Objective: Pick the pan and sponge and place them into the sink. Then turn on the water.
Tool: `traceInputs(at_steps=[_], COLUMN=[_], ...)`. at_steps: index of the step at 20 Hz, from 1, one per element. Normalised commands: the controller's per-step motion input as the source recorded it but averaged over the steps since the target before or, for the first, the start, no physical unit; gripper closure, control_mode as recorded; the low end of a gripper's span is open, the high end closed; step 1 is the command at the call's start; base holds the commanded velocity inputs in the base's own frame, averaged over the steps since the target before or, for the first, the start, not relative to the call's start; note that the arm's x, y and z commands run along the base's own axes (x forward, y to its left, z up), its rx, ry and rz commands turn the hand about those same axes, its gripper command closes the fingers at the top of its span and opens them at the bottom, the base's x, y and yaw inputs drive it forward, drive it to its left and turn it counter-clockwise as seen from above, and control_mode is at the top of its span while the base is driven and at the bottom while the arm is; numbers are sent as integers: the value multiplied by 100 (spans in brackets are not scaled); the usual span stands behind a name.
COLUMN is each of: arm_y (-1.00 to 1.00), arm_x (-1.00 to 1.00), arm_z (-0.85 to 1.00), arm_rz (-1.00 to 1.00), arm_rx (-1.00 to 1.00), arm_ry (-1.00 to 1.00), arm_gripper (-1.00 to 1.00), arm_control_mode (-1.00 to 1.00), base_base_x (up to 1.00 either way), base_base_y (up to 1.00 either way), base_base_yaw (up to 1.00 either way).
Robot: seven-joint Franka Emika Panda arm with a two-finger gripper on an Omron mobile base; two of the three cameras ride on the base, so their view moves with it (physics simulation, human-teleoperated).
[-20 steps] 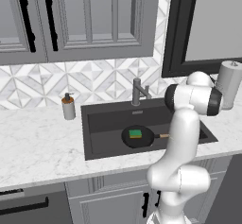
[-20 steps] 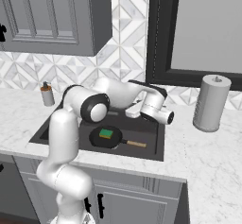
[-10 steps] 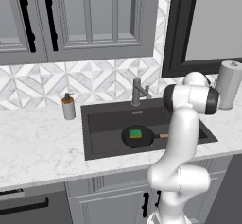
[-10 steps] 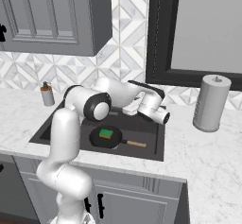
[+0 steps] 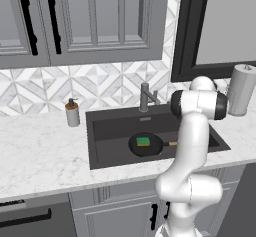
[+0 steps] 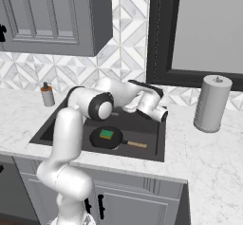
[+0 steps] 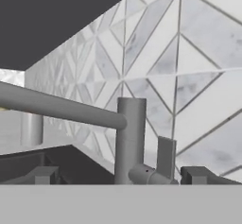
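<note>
Sponge (image 5: 143, 141) in pan (image 5: 145, 145), pan in sink (image 5: 107, 131). Faucet (image 5: 146, 97) at sink's far edge. Soap bottle (image 5: 72, 113) on counter (image 5: 40, 151) left of sink; paper towel roll (image 5: 241, 89) far right.

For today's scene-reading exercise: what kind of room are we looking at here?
A simulated home kitchen, most likely: a dark grey rectangular sink set in a white marble counter, a grey metal faucet against patterned tile, and a round black frying pan lying in the basin.
</note>
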Motion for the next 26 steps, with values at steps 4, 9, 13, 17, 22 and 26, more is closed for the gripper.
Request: traceInputs(at_steps=[4, 9, 13, 17, 22, 26], arm_y=[25, 22, 9, 3, 0, 0], arm_x=[40, 17, 18, 8, 5, 17], arm_z=[0, -1, 0, 0, 0, 0], arm_rz=[-6, -11, -11, -9, -7, -3], arm_rx=[5, 3, 0, 0, 0, 0], arm_ry=[-5, -4, -5, -2, 0, 0], arm_gripper=[-100, -100, -100, -100, -100, -100], arm_control_mode=[-100, -100, -100, -100, -100, -100], base_base_x=[0, 0, 0, 0, 0, 0], base_base_y=[0, 0, 0, 0, 0, 0], base_base_yaw=[0, 0, 0, 0, 0, 0])
